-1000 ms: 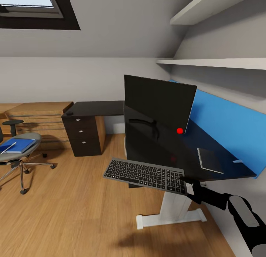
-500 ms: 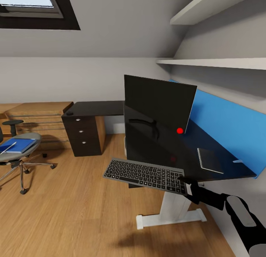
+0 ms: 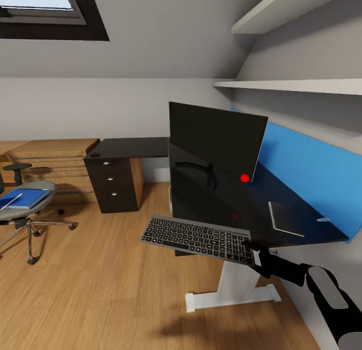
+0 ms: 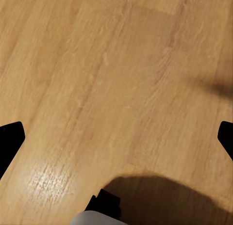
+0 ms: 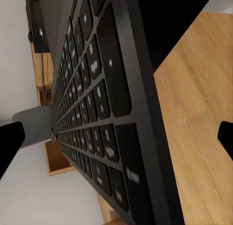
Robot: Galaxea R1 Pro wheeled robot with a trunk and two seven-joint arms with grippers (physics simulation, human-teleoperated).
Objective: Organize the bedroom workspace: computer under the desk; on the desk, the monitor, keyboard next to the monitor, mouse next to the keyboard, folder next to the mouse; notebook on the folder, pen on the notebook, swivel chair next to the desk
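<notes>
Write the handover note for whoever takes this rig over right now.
Right gripper: open around the keyboard's right end, not gripping it; the keyboard hangs off the desk's near edge, over the floor.
Left gripper: open, holding nothing, pointing at the wood floor.
Monitor: standing on the desk. Done.
Notebook: flat on the desk, right of the monitor.
Folder: on the swivel chair with the pen lying on it; the chair stands away from the desk.
Left: set the keyboard by the monitor, mouse, folder, notebook and pen stack, bring the chair in.
</notes>
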